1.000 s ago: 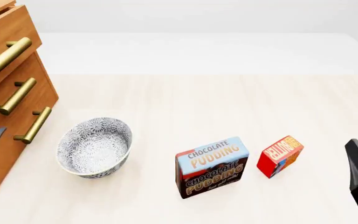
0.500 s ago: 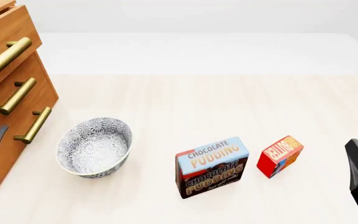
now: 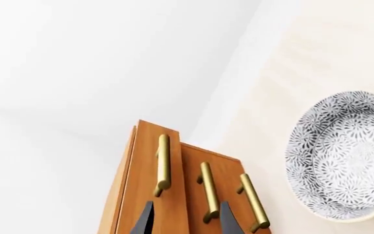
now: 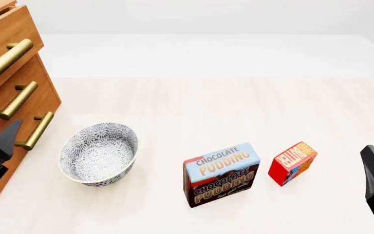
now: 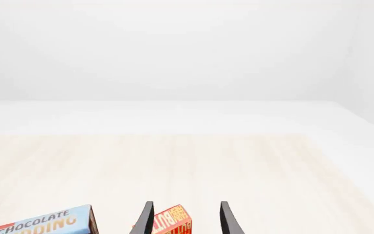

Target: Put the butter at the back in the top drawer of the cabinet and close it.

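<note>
Meanwhile, left gripper parted and empty before cabinet handles; right gripper parted, empty, facing butter

Pudding box just beside butter.

A pale wood table fills the near scene, its grain running left to right. Its far edge meets a plain white floor that stretches back to a white wall. On the right the white surface runs alongside the table's edge. The light is soft and even, casting only faint shadows. The wall is bare.
</note>
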`<state>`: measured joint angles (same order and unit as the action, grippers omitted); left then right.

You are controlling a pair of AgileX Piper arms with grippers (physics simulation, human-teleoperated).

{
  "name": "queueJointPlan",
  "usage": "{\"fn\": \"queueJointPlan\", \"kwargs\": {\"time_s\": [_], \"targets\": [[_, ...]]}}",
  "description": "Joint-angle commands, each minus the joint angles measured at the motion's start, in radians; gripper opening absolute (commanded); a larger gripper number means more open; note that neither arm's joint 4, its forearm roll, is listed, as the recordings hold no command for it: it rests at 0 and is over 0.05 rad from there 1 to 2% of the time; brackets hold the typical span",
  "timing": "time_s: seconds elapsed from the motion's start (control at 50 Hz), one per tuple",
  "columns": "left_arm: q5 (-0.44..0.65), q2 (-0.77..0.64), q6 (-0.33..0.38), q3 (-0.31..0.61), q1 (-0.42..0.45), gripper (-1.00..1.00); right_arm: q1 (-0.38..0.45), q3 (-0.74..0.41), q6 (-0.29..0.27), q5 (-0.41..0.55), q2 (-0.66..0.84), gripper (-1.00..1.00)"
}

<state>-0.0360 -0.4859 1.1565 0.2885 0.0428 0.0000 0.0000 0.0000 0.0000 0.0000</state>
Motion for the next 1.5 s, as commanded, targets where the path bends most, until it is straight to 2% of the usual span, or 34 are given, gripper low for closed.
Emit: {"fn": "queueJointPlan", "kwargs": {"time_s": [0.02,0.36,0.8,1.0,1.14,1.32,1.5], "targets": [[-0.118,-0.111,0.022,-0.006,-0.013,1.0,0.0,0.0,0.0,0.0,0.0,1.0],[-0.244,-0.231,0.034,-0.01,-0.047,1.0,0.0,0.0,0.0,0.0,0.0,1.0],[-0.325,-0.315,0.037,0.005,-0.077,1.0,0.0,0.0,0.0,0.0,0.0,1.0],[-0.13,-0.163,0.028,0.045,-0.117,1.0,0.0,0.0,0.0,0.0,0.0,1.0],[-0.081,-0.124,0.03,0.058,-0.13,1.0,0.0,0.0,0.0,0.0,0.0,1.0],[-0.075,-0.134,0.035,0.077,-0.142,1.0,0.0,0.0,0.0,0.0,0.0,1.0],[-0.115,-0.18,0.043,0.079,-0.142,1.0,0.0,0.0,0.0,0.0,0.0,1.0]]}}
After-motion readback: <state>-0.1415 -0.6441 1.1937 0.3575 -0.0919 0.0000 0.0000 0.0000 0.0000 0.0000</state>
